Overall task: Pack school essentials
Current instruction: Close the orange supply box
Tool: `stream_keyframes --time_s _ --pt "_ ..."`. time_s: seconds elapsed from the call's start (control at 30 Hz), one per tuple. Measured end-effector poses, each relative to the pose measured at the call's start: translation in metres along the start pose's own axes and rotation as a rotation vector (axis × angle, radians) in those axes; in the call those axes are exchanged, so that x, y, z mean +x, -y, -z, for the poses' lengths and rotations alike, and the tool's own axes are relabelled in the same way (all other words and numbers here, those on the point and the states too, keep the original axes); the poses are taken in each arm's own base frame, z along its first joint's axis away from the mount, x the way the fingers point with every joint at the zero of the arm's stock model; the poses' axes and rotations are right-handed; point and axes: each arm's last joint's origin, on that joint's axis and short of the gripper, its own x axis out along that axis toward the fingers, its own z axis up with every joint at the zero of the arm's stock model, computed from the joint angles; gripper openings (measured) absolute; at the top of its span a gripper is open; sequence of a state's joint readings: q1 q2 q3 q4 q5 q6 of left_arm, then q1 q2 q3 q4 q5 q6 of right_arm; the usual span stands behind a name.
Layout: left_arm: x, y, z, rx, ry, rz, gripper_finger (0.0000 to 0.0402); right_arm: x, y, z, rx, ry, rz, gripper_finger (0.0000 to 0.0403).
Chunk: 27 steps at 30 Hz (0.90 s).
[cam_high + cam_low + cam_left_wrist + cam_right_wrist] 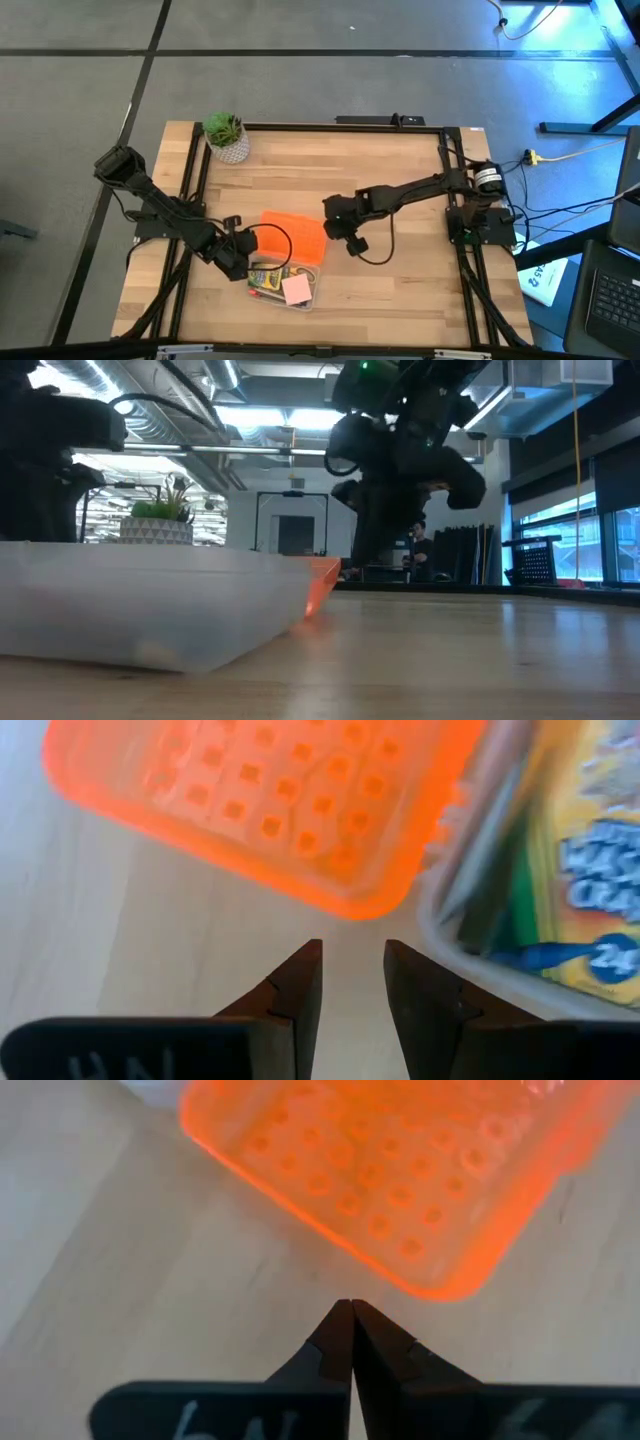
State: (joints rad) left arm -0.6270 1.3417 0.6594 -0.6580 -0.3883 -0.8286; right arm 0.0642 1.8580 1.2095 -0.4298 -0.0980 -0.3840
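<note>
The crayon box (266, 277) and pink note pad (297, 290) lay packed in the clear case (312, 292). The left gripper (352, 982) stood slightly parted and empty, the right gripper (351, 1334) clenched and empty. Closing the orange lid (295, 236) seemingly came next.

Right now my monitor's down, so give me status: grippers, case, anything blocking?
Left gripper slightly open, empty, beside clear case. Right gripper shut, empty, near orange lid. Crayon box and pink note pad inside. Lid hinged open, nothing blocking.

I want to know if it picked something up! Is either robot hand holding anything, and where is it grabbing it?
Nothing is held. The left gripper is slightly open over bare table beside the orange lid; the right gripper is shut and empty near it.
</note>
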Motion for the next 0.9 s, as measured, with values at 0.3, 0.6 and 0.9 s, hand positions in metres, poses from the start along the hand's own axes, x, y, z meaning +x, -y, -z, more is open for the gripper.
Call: stream_keyframes --time_s 0.3,0.6,0.9 --pt "0.002 -0.009 0.003 -0.060 -0.128 -0.006 0.0104 0.016 0.021 0.026 0.153 0.017 0.045 0.0007" --pt "-0.003 -0.007 0.000 -0.126 -0.130 0.024 0.0104 0.038 0.032 0.039 0.170 0.087 -0.003 0.0007" --pt "-0.028 -0.014 -0.007 -0.178 -0.075 0.075 0.0104 0.050 0.035 0.034 0.126 0.202 -0.041 0.0007"
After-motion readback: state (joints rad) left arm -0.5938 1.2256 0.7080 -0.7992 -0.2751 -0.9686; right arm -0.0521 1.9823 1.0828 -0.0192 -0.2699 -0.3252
